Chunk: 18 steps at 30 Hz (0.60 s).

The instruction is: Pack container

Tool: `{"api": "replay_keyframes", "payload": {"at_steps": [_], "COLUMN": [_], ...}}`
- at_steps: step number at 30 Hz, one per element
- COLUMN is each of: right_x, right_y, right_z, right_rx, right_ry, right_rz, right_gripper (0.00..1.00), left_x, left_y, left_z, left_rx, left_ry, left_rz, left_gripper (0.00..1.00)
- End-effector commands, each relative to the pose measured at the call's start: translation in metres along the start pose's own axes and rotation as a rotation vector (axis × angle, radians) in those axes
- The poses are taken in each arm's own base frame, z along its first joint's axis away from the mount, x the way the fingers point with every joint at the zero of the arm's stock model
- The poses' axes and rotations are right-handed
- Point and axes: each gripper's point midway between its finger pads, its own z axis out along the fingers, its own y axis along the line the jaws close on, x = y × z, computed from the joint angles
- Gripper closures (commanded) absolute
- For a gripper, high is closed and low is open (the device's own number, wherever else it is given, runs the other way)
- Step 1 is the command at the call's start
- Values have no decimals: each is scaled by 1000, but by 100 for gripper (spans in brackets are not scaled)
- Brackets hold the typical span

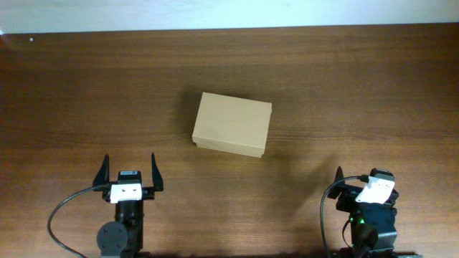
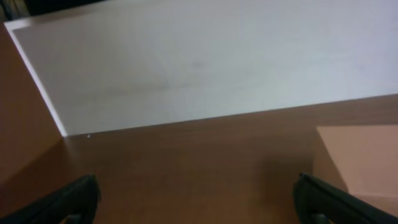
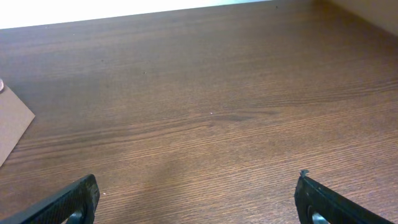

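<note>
The container (image 1: 232, 124) is a plain tan cardboard box with its lid shut, lying flat at the middle of the wooden table. My left gripper (image 1: 129, 161) is open and empty near the front left, well short of the box. In the left wrist view the gripper (image 2: 196, 186) is spread wide, and the box (image 2: 367, 155) shows at the right edge. My right gripper (image 1: 364, 175) is open and empty at the front right. In the right wrist view the gripper (image 3: 198, 186) frames bare wood, and a corner of the box (image 3: 12, 121) shows at the far left.
The dark wooden table (image 1: 79, 93) runs back to a white wall (image 1: 229, 13) along its far edge. Black cables (image 1: 68, 204) loop beside each arm base at the front edge.
</note>
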Motion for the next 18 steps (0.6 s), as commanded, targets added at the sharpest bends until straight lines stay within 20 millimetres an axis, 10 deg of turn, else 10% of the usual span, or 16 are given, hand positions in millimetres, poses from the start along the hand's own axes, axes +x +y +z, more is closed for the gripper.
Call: {"api": "replay_keyframes", "payload": {"at_steps": [1, 18], "right_x": [2, 2], "right_y": [-2, -2], "right_z": [1, 1], "right_rx": [11, 11], "right_ry": [-1, -1], "right_rz": [1, 1], "right_gripper": [1, 1], "left_x": [-2, 34], "left_y": [4, -2], "left_z": [-1, -2], "left_rx": [-20, 9], "left_ry": [-9, 137], "left_rz": [9, 23], "left_gripper": [1, 1]}}
